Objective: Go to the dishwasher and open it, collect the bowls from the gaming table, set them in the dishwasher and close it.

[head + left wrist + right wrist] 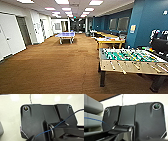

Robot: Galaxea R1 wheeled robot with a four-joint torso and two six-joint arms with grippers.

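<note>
The gaming table (130,56), a table-football table with a green field and rods, stands close by at the front right on dark legs. Its wooden side faces me. I cannot make out any bowls on it. The dishwasher is out of view. In the left wrist view the robot's dark plate (37,119) lies against a pale surface, with a thin blue cable (60,123) crossing it. In the right wrist view the dark plate (144,119) sits beside grey robot parts (91,106).
Brown carpet (50,65) stretches ahead down a long room. A blue table-tennis table (65,35) stands far off in the middle. Yellow wooden tables (110,41) line the blue right wall. White doors (10,32) are on the left.
</note>
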